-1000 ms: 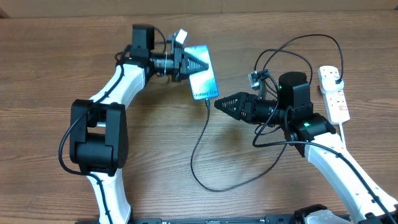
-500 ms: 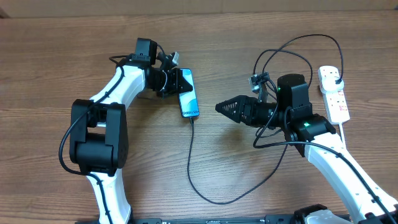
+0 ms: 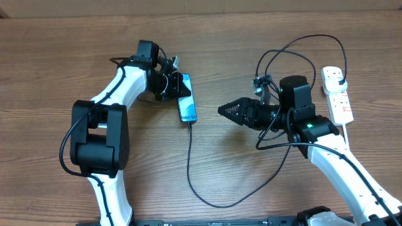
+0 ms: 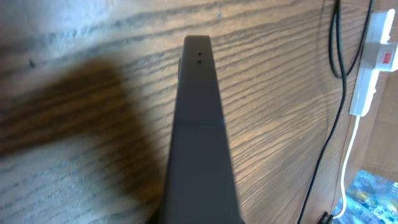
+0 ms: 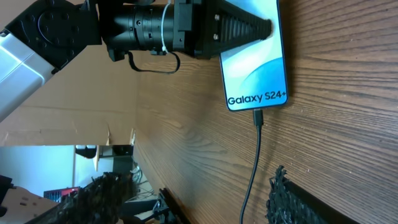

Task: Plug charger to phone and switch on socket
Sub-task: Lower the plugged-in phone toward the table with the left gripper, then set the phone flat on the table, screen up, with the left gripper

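Looking down from overhead, we've got the phone (image 3: 186, 98) up in the left half of the table (image 3: 38, 188), tilted partway to the right so its blue screen looks narrower from above. The left jaws are clamped on its left long side, with the left arm (image 3: 119, 81) reaching in from the left. From the right wrist cam the screen faces us nicely, with light blue and white swirls and "Galaxy S24+" printed along the near short edge. The charger (image 3: 190, 150) is plugged into that same edge; the little connector tip (image 5: 258, 117) sits right in the port and the thin black cable drops away from it. We can't tell whether the phone's lower side is actually touching the wood. Overhead, the cable runs toward us, curves around in a big loop, passes under the right arm (image 3: 339, 163) and arcs over to the socket (image 3: 339, 100), which lies at the far right edge with the black plug (image 3: 340, 76) seated near its top end. Whether its red-marked switches are on or off, we can't tell. The right jaws hover between phone and socket, pointed at the phone, parted and holding nothing. The left wrist cam mostly gives us the phone's dark edge.
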Tool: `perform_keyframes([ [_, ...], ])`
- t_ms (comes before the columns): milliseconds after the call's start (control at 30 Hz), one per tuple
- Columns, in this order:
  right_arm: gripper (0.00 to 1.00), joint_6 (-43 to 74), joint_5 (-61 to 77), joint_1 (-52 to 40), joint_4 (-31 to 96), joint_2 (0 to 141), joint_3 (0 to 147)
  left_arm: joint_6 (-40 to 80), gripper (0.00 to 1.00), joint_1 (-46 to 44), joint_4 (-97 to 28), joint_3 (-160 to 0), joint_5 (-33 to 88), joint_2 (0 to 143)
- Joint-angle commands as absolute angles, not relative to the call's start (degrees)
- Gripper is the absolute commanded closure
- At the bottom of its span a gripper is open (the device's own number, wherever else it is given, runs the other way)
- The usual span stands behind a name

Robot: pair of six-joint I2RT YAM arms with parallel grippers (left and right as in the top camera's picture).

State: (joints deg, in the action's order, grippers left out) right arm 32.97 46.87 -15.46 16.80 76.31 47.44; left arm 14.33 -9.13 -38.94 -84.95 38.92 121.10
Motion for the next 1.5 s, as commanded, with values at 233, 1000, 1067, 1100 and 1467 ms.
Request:
perform_keyframes([
  [233,0.22,32.47,46.26,-15.35,16.86,76.31,47.64,12.40,0.96,-10.15,-44.25,-85.19,39.86,120.66],
  [1000,0.22,32.49,46.33,-15.35,16.91,76.31,47.64,13.34,0.85,-11.00,-43.27,-80.93,38.35,120.66],
  [1067,0.22,32.47,46.30,-15.35,16.91,76.31,47.64,13.34,0.81,-11.00,-43.27,-80.93,38.35,120.66],
  [1100,0.22,32.49,46.30,-15.35,16.91,76.31,47.64,13.34,0.79,-11.00,-43.29,-80.93,38.35,120.66],
  [1467,0.22,32.47,46.30,-15.35,16.91,76.31,47.64,13.32,0.71,-11.00,-43.29,-80.93,36.82,120.66],
])
